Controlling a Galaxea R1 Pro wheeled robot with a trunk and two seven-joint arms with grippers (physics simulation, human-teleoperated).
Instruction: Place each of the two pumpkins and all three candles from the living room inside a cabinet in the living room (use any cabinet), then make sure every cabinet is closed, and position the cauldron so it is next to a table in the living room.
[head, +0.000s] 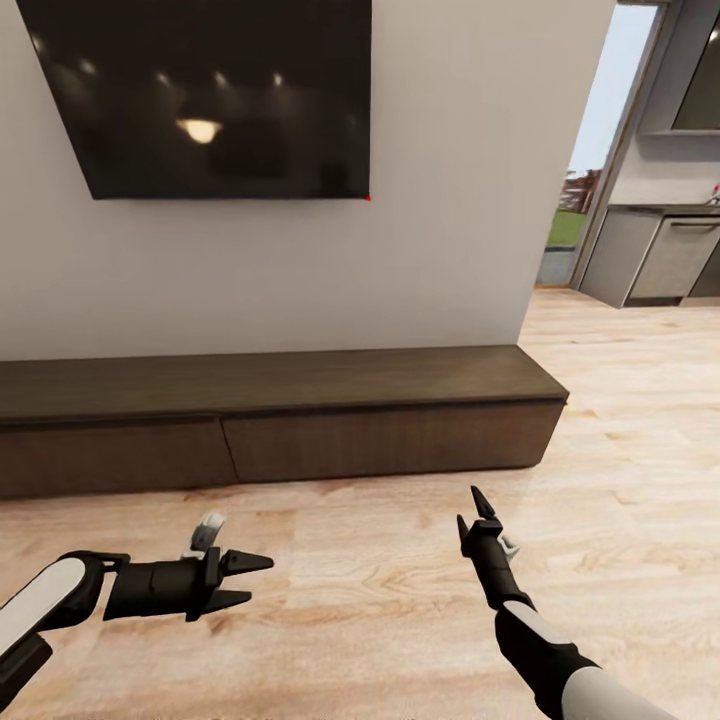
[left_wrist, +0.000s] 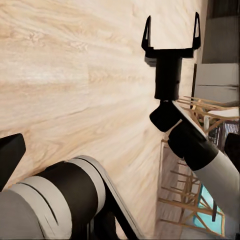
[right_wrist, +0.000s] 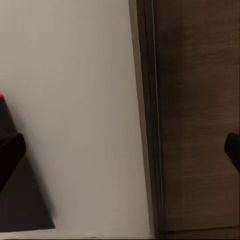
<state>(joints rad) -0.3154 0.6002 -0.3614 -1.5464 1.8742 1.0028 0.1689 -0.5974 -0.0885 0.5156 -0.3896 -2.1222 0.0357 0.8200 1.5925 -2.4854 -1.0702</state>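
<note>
A robot faces a long, low cabinet (head: 280, 420) (drawers shut) under a wall television (head: 205, 95), left gripper (head: 245, 580) and right gripper (head: 472, 512) both open and empty, ready to work.

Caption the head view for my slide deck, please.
Both open grippers, left and right, hover above wood floor before the closed cabinet.

Cabinet (head: 280, 420): long, low, dark brown wood, set against the white wall below the television. Two handle-less drawer fronts visible, both closed (flush with the frame). Top surface bare. Stands on the pale wood floor.
</note>
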